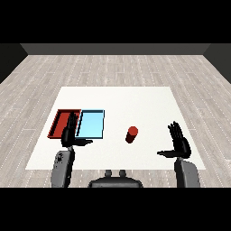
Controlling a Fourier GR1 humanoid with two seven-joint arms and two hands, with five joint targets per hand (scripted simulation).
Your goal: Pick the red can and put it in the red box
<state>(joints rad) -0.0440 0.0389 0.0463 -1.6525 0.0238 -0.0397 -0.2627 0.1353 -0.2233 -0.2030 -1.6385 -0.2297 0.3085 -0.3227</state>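
Note:
A red can (131, 134) stands upright on the white table (135, 103), right of the trays. The red tray (59, 122) lies at the table's left, with the light blue tray (91, 123) touching its right side. My left hand (69, 134) hovers over the near edge between the two trays, fingers straight and thumb out, holding nothing. At the table's near right my right hand (179, 143) is open too, fingers up, well to the right of the can and apart from it.
Both grey forearms (62, 167) come in from the lower corners. Around the table lies a grey plank floor (113, 67).

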